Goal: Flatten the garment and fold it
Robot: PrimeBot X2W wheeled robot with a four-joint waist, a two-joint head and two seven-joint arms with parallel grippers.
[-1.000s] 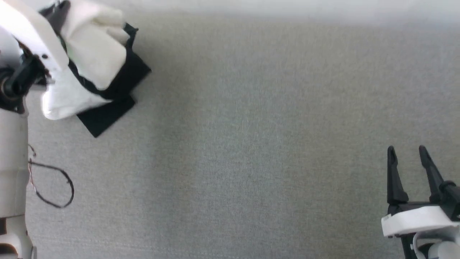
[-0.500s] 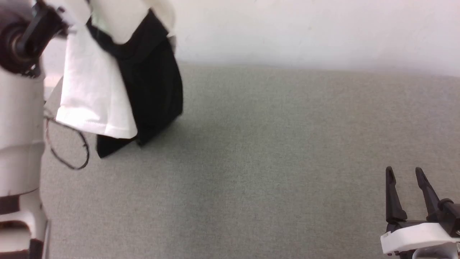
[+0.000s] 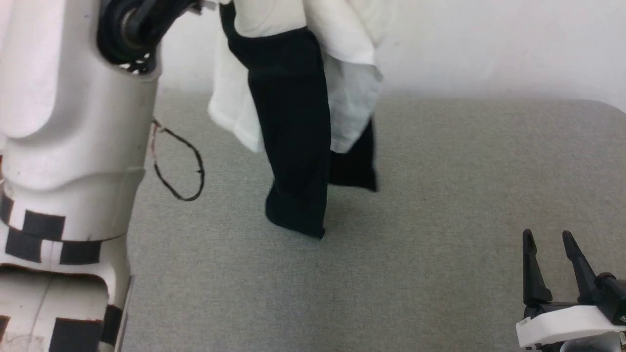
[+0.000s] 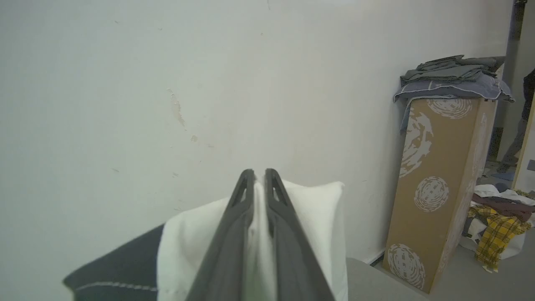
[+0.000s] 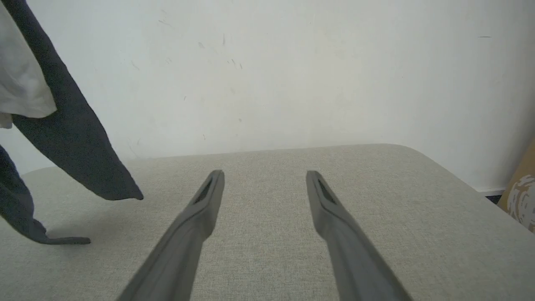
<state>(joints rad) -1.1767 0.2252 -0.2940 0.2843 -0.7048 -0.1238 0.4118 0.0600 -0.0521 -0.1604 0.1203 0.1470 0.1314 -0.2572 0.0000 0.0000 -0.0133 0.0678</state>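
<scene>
The garment [image 3: 293, 122] hangs in a bunch over the grey table [image 3: 440, 195], white body on top and black sleeves drooping. One sleeve end [image 3: 296, 225] touches the table top. In the left wrist view my left gripper [image 4: 259, 173] is shut on a white fold of the garment [image 4: 313, 217], with black cloth [image 4: 117, 267] below it. My pale left arm [image 3: 73, 98] rises along the left side of the head view. My right gripper [image 3: 547, 239] rests low at the front right, open with nothing in it. Its wrist view shows the parted fingers [image 5: 209, 196] and the garment's black sleeve [image 5: 71, 138] off to the left.
A white wall [image 3: 489, 44] runs behind the table's far edge. A thin black cable loop [image 3: 181, 166] hangs by my left arm. Beyond the table stand a tall cardboard box [image 4: 439, 188] topped with folded clothes [image 4: 451, 75] and a heap of clothes [image 4: 497, 213] on the floor.
The head camera has tilted up. My left arm has lifted the garment off the table and carried it right toward the middle, so it now hangs lengthwise. The right gripper has moved only a little.
</scene>
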